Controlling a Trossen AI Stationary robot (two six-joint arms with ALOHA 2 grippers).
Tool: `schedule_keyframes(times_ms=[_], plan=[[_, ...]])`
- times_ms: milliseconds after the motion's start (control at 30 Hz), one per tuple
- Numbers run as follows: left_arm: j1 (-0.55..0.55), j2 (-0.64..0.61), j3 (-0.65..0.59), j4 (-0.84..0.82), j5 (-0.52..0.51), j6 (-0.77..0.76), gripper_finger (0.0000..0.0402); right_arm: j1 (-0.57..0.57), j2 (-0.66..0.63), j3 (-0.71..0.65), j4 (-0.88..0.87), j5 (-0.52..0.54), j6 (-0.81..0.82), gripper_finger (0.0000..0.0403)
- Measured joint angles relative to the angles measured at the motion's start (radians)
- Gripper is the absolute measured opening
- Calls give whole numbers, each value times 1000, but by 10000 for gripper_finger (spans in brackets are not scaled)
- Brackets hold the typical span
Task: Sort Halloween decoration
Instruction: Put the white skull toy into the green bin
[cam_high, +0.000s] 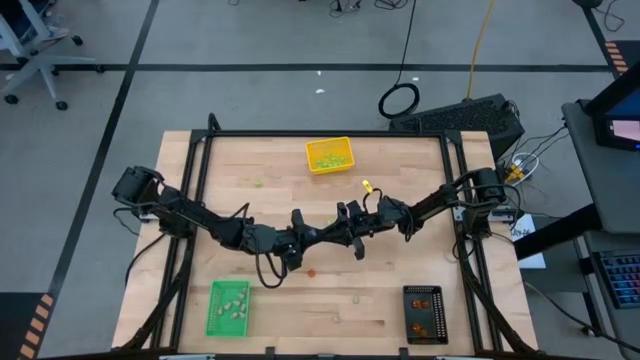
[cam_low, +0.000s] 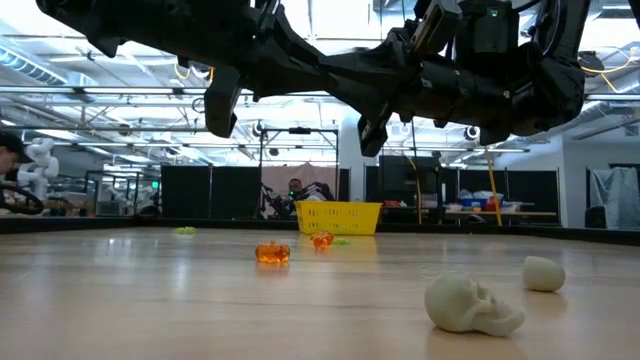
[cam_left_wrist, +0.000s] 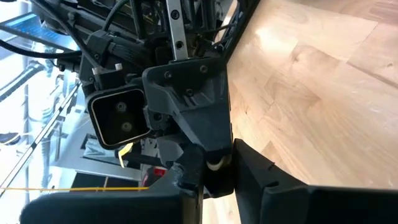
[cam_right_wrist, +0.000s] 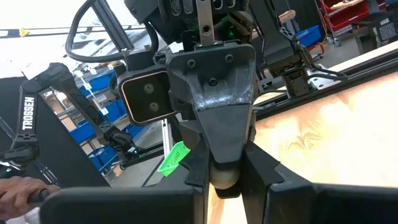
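My two grippers meet fingertip to fingertip above the middle of the table, the left (cam_high: 320, 237) coming from the left and the right (cam_high: 334, 231) from the right. A tiny pale beige-grey decoration piece (cam_right_wrist: 224, 174) sits between them, and both are shut on it. Loose decoration pieces lie on the wood below. Among them are an orange one (cam_low: 272, 253), a pale skull (cam_low: 470, 303), another pale piece (cam_low: 543, 273) and green ones (cam_high: 257, 182). My left gripper (cam_left_wrist: 217, 180) has the pale piece (cam_left_wrist: 215, 164) between its two fingers, coming in nearly level from the table's left. The right gripper's fingers crowd the same spot and hide most of the piece. The piece is clear of the table. My right gripper (cam_right_wrist: 225, 180) pinches the pale piece's sides (cam_right_wrist: 222, 172) between its two fingers, nearly level from the table's right. The left gripper's fingers (cam_right_wrist: 221, 134) come onto the piece from the opposite side. The piece is lifted clear of the table.
A yellow tray (cam_high: 329, 155) with green pieces stands at the far middle. At the near left is a green tray (cam_high: 228, 306) with pale pieces, and at the near right a black tray (cam_high: 424, 314) with orange ones. Dark frame rails run along the table's sides.
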Motion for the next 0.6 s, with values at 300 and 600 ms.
schedule_keyframes(times_ms=[300,600], plan=[[-2,0,0,0,5,-5,48,0,0,0,1,0,11,57],[-45,0,0,1,-14,-4,45,-13,0,0,-9,-31,30,202]])
